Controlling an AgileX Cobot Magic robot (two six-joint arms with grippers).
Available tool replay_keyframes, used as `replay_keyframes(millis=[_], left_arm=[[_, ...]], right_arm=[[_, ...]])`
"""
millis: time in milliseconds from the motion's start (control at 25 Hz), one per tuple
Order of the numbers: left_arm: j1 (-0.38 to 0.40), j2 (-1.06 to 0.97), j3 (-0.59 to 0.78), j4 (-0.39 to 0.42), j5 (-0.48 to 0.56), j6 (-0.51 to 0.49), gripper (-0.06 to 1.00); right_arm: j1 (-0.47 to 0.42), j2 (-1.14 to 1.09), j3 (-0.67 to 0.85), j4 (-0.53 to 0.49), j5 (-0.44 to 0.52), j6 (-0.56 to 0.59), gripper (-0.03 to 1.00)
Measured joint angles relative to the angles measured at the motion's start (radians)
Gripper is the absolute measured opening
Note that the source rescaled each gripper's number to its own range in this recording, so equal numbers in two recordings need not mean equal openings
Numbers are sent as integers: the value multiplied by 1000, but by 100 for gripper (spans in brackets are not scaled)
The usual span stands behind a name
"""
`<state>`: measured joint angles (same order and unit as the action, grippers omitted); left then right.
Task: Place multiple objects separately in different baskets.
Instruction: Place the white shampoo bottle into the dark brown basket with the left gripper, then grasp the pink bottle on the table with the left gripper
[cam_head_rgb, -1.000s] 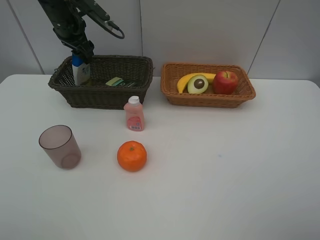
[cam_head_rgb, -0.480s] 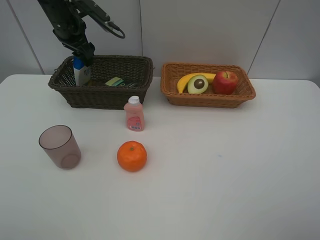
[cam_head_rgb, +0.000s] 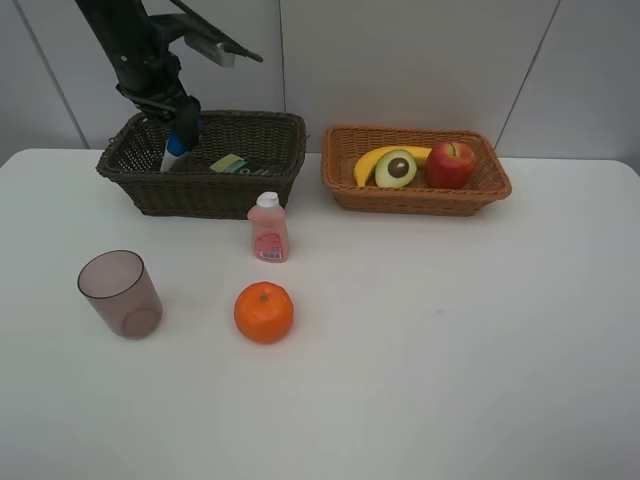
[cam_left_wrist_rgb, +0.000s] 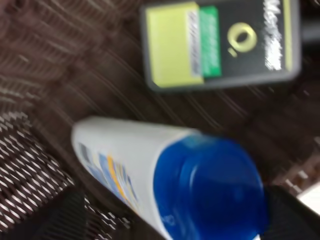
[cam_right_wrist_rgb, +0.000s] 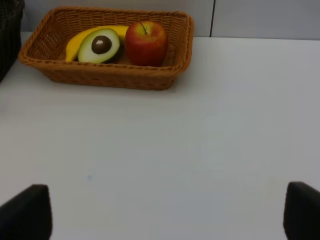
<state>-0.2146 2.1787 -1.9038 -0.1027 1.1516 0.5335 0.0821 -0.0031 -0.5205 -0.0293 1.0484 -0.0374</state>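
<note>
The white blue-capped shampoo bottle (cam_head_rgb: 174, 153) (cam_left_wrist_rgb: 120, 160) leans tilted inside the dark brown basket (cam_head_rgb: 200, 192). My left gripper (cam_head_rgb: 186, 127) (cam_left_wrist_rgb: 180, 220) hangs just over it, open, with its fingers at the blue cap. The dark green bottle (cam_head_rgb: 245, 165) (cam_left_wrist_rgb: 220, 42) lies flat in the same basket. Banana (cam_head_rgb: 368, 160), halved avocado (cam_head_rgb: 396, 168) and apple (cam_head_rgb: 451, 163) lie in the light tan basket (cam_head_rgb: 415, 200) (cam_right_wrist_rgb: 107, 75). The pink bottle (cam_head_rgb: 269, 230), orange (cam_head_rgb: 264, 311) and mauve cup (cam_head_rgb: 120, 293) stand on the table. My right gripper (cam_right_wrist_rgb: 162, 220) is open over bare table.
The white table (cam_head_rgb: 450, 340) runs to a grey panelled wall behind both baskets. The pink bottle stands close to the dark basket's front wall. A corner of the dark basket (cam_right_wrist_rgb: 7, 30) shows in the right wrist view.
The shampoo bottle stood upright at the dark basket's left end; now it tips over to the right inside it. My left gripper has shifted right and turned.
</note>
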Motion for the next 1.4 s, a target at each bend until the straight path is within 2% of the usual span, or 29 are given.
replay_keyframes(millis=[160,760,1160,1400], left_arm=[[0,-1,0,-11,60,-22,91],[-20,-89,-1,-40,62,-106,91],[-163,-141,-1,-55,63,-90,91],[-262,-141,-1,-44,63,57,91]], right_arm=[[0,0,0,0,0,0,97],[0,0,0,0,0,0,97],[0,0,0,0,-1,0,97],[0,0,0,0,-1,0,97]])
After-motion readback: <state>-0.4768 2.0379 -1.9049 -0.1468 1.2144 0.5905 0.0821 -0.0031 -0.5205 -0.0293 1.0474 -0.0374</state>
